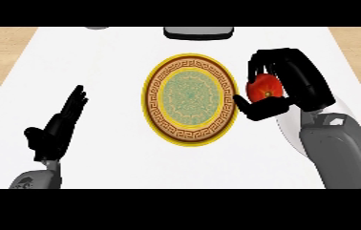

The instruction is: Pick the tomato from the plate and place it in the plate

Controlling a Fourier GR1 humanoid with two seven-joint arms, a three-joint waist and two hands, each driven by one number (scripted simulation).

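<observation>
**A:** Where is the tomato (264,88) sitting right now?

**B:** The right hand (304,81) is wrapping its fingers and thumb round it, so it is only peeking out red between them. It is hanging just beside the right rim of the patterned plate (152,100).

**A:** So which way is the plate lying from that hand?

**B:** To its left, toward the middle of the table (106,57). The thumb is almost touching the gold rim, but the tomato is staying outside it, not over the centre.

**A:** And the other hand?

**B:** The left hand (56,129) is resting at the lower left with straight fingers, holding nothing, well apart from the plate.

**A:** What is the next move calling for?

**B:** I'm judging a short carry leftward over the plate's middle before letting go.
</observation>
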